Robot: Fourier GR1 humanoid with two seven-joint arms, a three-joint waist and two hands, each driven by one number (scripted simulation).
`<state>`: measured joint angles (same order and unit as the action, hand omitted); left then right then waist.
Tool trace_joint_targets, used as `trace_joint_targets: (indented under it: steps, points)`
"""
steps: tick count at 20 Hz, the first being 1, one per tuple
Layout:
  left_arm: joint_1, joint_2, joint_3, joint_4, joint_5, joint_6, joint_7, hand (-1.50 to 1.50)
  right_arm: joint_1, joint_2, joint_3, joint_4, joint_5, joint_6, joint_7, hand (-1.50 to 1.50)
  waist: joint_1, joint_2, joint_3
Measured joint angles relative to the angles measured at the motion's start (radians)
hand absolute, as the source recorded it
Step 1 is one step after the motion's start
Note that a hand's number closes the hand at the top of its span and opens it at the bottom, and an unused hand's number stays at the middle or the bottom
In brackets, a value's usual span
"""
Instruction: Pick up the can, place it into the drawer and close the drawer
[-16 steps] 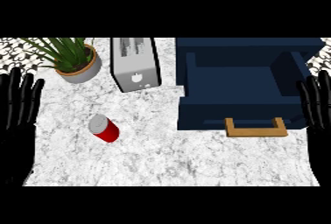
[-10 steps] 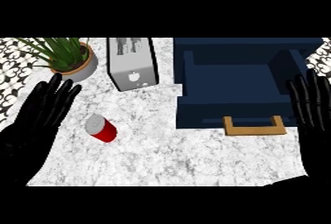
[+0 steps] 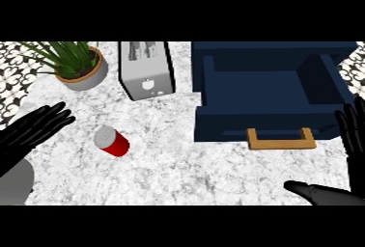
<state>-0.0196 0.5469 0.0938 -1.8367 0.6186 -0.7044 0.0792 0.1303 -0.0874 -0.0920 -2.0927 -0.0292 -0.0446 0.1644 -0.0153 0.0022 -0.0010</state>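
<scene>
A red can (image 3: 113,142) with a silver top stands upright on the marble counter, left of centre. My left hand (image 3: 30,131) is open, its straight fingers pointing up and to the right, a short way left of the can and not touching it. The dark blue drawer (image 3: 271,123) stands pulled open at the right, with a wooden handle (image 3: 281,141) on its front. My right hand (image 3: 351,144) is open at the right edge beside the drawer, its thumb (image 3: 314,192) reaching out low in the view.
A silver toaster (image 3: 146,70) stands at the back centre, just left of the drawer. A potted green plant (image 3: 77,65) sits at the back left. The counter's left edge meets a patterned floor (image 3: 13,82).
My left hand has swung in from the left edge towards the can, fingers turning rightward. My right thumb has come into view at the lower right. The can and drawer have not moved on the counter.
</scene>
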Motion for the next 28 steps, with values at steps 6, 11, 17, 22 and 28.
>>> trace_joint_targets:
  steps: [6,11,17,22,28]
  points:
    - [-0.063,0.124,0.092,0.172,0.157,-0.164,0.026,-1.50,0.072,-0.035,-0.093,-0.040,-0.092,0.055,0.004,-1.50,0.004,-0.002,0.001]
    - [-0.099,0.170,0.122,0.267,0.231,-0.236,0.054,-1.50,0.126,-0.033,-0.145,-0.005,-0.137,0.115,-0.070,-1.50,0.006,-0.002,0.003]
    - [-0.095,0.202,0.085,0.274,0.374,-0.199,0.147,-1.50,0.185,-0.045,-0.211,-0.018,-0.206,0.176,-0.082,-1.50,0.008,-0.008,0.008]
    - [-0.103,0.226,0.050,0.286,0.500,-0.142,0.239,-1.50,0.222,-0.060,-0.262,-0.019,-0.252,0.230,-0.101,-1.50,0.008,-0.010,0.011]
    - [-0.139,0.191,0.011,0.322,0.512,-0.092,0.311,-1.50,0.274,-0.050,-0.310,-0.037,-0.293,0.290,-0.123,-1.50,0.006,-0.005,0.004]
